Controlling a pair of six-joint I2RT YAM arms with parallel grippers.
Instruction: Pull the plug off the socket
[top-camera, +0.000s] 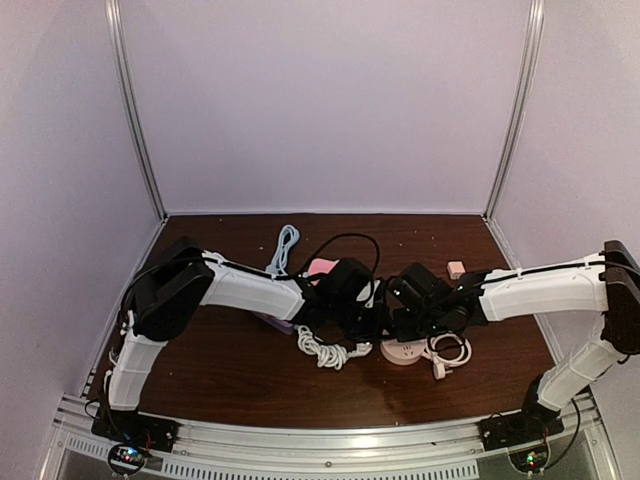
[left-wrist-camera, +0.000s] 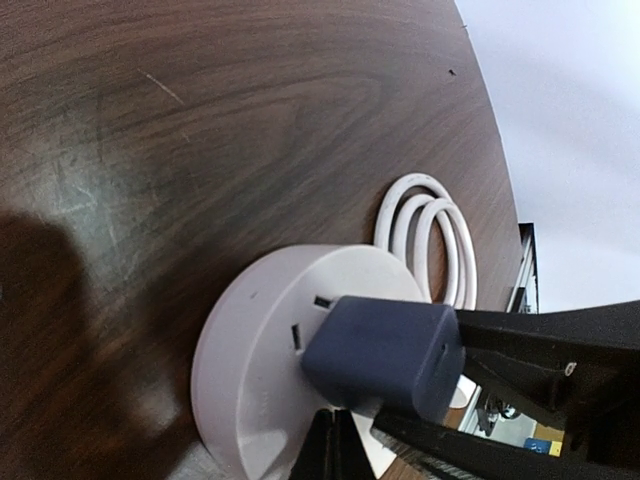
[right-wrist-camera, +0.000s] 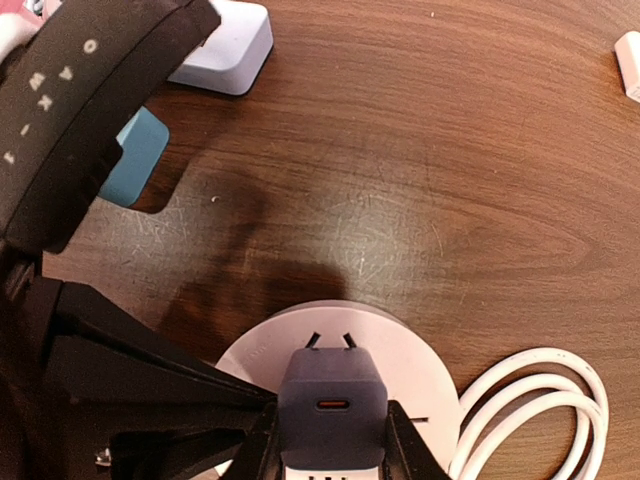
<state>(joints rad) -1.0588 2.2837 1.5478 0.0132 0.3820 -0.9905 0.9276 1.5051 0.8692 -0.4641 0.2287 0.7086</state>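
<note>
The dark plug (right-wrist-camera: 332, 405) stands upright on the round white socket (right-wrist-camera: 425, 370) at mid-table, its prongs out of sight. The right gripper (right-wrist-camera: 332, 440) is clenched on the plug's sides, so the pull looks to run straight up along the prongs. The left gripper (left-wrist-camera: 328, 450), fingers pressed together, rests on the socket's edge beside the plug.

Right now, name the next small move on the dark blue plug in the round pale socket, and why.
Probably draw the right gripper straight back from the round pale socket: its fingers flank the dark blue plug on both sides, and no prongs show.
</note>
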